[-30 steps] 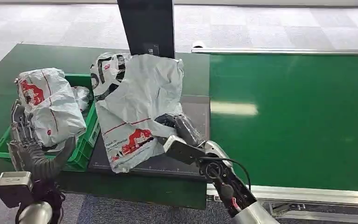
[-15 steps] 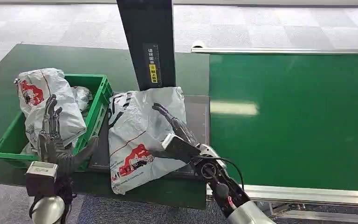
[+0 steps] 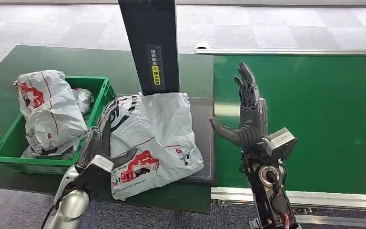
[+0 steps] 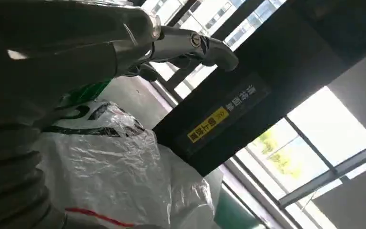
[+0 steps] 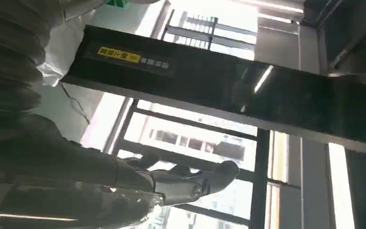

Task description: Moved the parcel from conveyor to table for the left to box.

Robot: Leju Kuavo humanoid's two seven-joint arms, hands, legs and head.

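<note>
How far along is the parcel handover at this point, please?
Done: the parcel lies on the table, off the conveyor; the right hand is open above the belt. In hand: the left hand touches the parcel. Left: boxing it in the green crate.

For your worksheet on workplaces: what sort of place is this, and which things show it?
Probably a parcel-sorting station: a wide green conveyor belt, crumpled white plastic mailing bags on the dark table, and a green plastic crate holding more.

black post (image 3: 150, 45) with yellow label | grey tiled floor (image 3: 276, 24)
</note>
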